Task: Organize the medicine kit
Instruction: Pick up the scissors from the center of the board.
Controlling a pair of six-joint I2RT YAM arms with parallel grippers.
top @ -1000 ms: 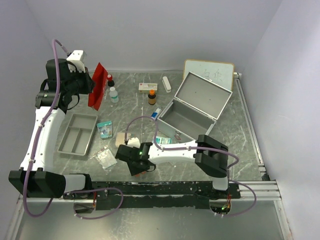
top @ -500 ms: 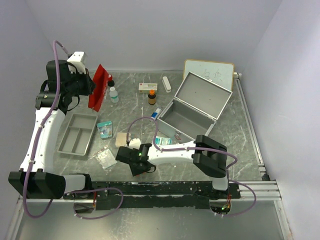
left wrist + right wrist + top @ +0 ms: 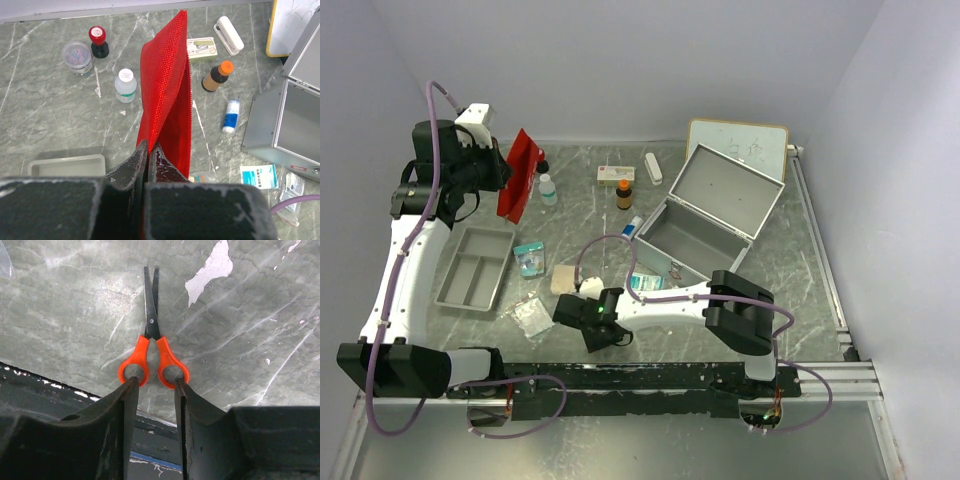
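While left gripper (image 3: 149, 150) clamps the red pouch (image 3: 165, 90) aloft and right gripper (image 3: 156, 384) hangs part-open over the scissors (image 3: 151, 322), flat handles may skid from a shallow pinch; medicine kit (image 3: 732, 190) sits open, back-right.

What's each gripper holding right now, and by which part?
Left gripper pinches red pouch by one edge. Right gripper holds nothing; jaws apart over scissors' orange handles.

Red pouch (image 3: 165, 90), grey divided tray (image 3: 475, 268), orange-handled scissors (image 3: 152, 355), brown bottle (image 3: 217, 76).
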